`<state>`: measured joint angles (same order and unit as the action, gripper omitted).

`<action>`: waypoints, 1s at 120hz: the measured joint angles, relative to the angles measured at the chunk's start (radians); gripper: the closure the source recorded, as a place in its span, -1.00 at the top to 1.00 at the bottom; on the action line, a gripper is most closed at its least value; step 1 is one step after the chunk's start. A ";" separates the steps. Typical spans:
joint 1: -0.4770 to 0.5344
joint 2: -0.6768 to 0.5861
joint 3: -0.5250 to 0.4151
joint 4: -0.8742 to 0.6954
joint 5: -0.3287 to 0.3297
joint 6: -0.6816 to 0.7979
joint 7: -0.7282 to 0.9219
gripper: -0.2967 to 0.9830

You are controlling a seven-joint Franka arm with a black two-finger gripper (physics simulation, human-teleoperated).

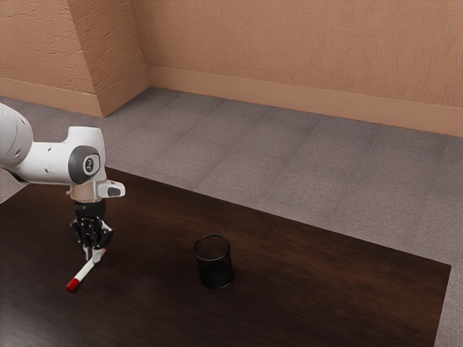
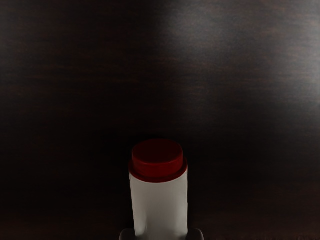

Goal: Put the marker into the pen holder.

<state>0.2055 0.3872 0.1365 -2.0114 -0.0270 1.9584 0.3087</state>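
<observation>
Exterior view shows the white marker (image 1: 85, 272), red at one end, outside the pen holder (image 1: 215, 272), its middle clamped between both fingertips of the black gripper (image 1: 94, 255). Well apart, the holder stands upright on the dark table (image 1: 311, 289).

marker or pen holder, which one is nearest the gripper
The marker, white with a red end: it sits between the fingertips of the gripper, while the black mesh pen holder stands upright, apart from both.

Room above pen holder (image 1: 215, 273); its wall bars low path.
</observation>
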 joint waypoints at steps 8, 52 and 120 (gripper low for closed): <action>0.000 0.000 0.000 -0.001 0.003 0.000 0.004 -0.58; -0.101 -0.394 -0.163 -0.072 0.209 0.099 -0.027 -0.69; -0.108 -0.679 -0.657 -0.318 0.295 0.479 -0.413 -0.69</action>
<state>0.0973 -0.2921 -0.5200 -2.3290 0.2683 2.4370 -0.1038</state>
